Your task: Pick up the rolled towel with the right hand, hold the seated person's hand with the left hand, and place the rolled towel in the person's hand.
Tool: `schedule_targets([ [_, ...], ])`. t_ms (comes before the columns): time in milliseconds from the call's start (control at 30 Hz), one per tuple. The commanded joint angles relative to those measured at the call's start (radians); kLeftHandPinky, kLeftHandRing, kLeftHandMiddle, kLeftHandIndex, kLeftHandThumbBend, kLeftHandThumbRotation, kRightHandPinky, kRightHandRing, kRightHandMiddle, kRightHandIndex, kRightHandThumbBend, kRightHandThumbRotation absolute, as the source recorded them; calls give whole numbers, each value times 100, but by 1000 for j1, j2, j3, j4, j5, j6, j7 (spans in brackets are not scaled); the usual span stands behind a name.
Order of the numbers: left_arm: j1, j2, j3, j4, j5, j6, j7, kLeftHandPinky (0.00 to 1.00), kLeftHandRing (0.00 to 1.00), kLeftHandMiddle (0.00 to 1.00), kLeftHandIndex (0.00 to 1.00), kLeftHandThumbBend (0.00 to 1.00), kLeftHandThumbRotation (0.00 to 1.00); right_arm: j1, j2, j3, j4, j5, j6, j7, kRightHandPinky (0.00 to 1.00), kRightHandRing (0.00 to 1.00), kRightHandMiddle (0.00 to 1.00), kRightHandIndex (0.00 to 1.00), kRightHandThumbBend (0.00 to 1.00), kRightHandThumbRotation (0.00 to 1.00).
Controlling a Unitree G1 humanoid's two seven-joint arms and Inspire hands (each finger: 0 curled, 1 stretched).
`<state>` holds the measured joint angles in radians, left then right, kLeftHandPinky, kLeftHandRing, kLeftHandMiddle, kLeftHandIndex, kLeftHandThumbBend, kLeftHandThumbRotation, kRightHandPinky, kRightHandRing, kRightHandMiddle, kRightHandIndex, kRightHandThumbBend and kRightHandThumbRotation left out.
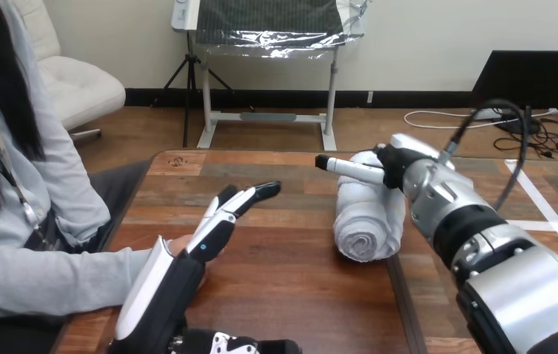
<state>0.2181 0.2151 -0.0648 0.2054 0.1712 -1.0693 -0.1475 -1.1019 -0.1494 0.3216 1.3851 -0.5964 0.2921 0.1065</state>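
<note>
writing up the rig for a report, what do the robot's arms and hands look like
Left hand: black, with a white shell on its back and black-and-white jointed fingers. Right hand: black and white, on a rounded silver forearm with a black band; a black cable loops above it.

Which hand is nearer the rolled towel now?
Right. The right hand is over the far end of the rolled towel; the left hand is apart to its left, by the person's hand.

The left hand (180,284) is black with a long white shell on its back and black-and-white jointed fingers (225,212), and the right hand (392,164), black and white too, ends a rounded silver forearm (438,199) ringed in black.
</note>
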Motion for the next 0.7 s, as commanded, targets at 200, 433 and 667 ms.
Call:
schedule_targets([
  [200, -41, -27, -15, -56, 10, -15, 16, 100, 92, 90, 89, 100, 58, -185, 22, 81, 7, -74, 5, 59, 95, 100, 100, 99, 99, 100],
  [433, -27, -41, -11, -78, 34, -15, 24, 100, 92, 90, 89, 100, 59, -164, 35, 132, 14, -126, 15, 60, 99, 100, 100, 100, 100, 100],
  [667, -21, -42, -27, -84, 24, -39, 23, 100, 92, 89, 89, 100, 58, -125, 54, 123, 14, -120, 37, -2, 100, 100, 100, 100, 100, 96],
])
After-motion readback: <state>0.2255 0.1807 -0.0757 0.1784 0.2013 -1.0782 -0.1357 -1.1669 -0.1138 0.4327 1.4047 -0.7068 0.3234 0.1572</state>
